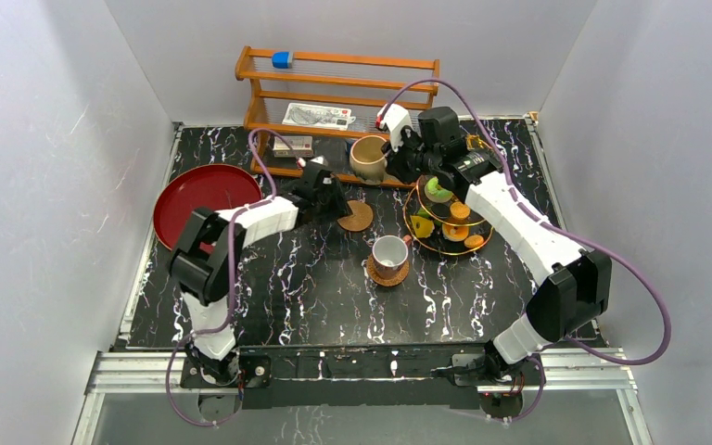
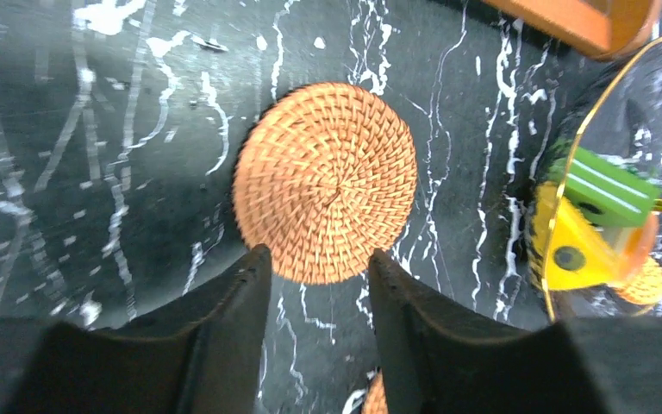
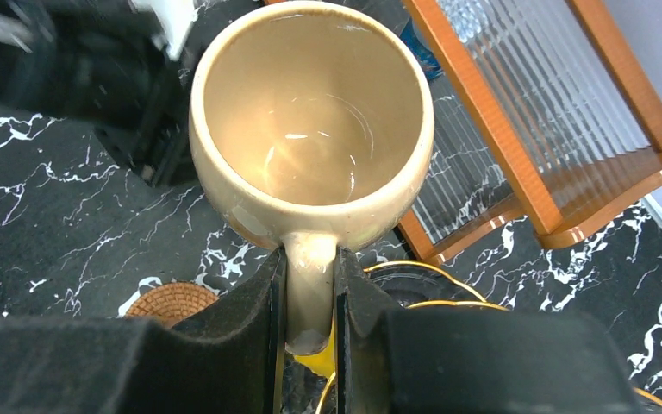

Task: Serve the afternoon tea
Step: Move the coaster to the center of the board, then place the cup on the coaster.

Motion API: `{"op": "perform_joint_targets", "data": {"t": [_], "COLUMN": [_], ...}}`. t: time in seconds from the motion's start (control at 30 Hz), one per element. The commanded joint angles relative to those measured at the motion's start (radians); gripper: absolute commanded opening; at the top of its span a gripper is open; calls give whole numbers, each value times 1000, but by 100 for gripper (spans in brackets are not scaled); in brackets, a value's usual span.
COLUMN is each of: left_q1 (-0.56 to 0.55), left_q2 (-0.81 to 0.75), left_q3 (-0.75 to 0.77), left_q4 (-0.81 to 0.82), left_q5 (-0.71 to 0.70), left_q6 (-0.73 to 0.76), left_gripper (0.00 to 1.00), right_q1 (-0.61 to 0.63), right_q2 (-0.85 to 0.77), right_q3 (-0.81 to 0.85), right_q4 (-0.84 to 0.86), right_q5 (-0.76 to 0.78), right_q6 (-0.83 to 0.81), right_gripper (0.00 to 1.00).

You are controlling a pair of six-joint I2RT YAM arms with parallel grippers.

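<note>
Mug point(image 1: 368, 158), tan and empty, sits in the upper middle of the overhead view, just in front of the wooden rack point(image 1: 334, 93). It appears to be lifted off the counter point(image 1: 297, 287). The right gripper point(image 3: 310, 302) holds it by the handle, fingers point(image 3: 250, 315) narrow and pinched on either side, with the mug's mouth facing up.

Just below and left of the mug in the overhead view lies a bare woven coaster point(image 1: 356, 216), flat on the counter. The left gripper point(image 2: 315, 297) hovers at its left edge. Its fingers point(image 2: 233, 319) stand parted and grip nothing, and the coaster's rim shows between their tips.

Lower in the middle of the frame, a white cup point(image 1: 389, 250) already stands on a second coaster point(image 1: 387, 276). To the right, the gold-rimmed stand point(image 1: 424, 243) carries toy pastries and fruit.

The step in hand looks like setting the mug on the bare coaster. The next move calls for carrying the mug a short way down the frame to hang over the coaster's centre. It then needs lowering upright until it rests, and only after that should the right fingers open. The left arm sits close to that spot and probably needs to back away first, or the two grippers could bump.
</note>
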Motion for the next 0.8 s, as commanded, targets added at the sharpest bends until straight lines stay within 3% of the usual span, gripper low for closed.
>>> {"op": "perform_joint_targets", "data": {"t": [0.0,0.2,0.43,0.6,0.77], "left_q1": [47,94,152,158,158], "left_q2": [-184,-366,-574,-623,-704], "left_q3": [-17,-83,-135,-124,-132], "left_q4": [-97,-137,-200,-252,-272], "left_q5": [35,38,-20,39,99], "left_q6": [5,11,141,180,349], "left_gripper": [48,57,68,70,71], "right_q1": [-2,3,28,41,41], "right_q2": [-44,-19,46,110,150], "right_q3": [5,-32,-70,-92,-122], "right_q4": [172,205,254,295,339], "right_q5": [-45,-71,-104,-119,-147], "right_q6": [22,36,28,36,36], "right_gripper": [0,0,0,0,0]}}
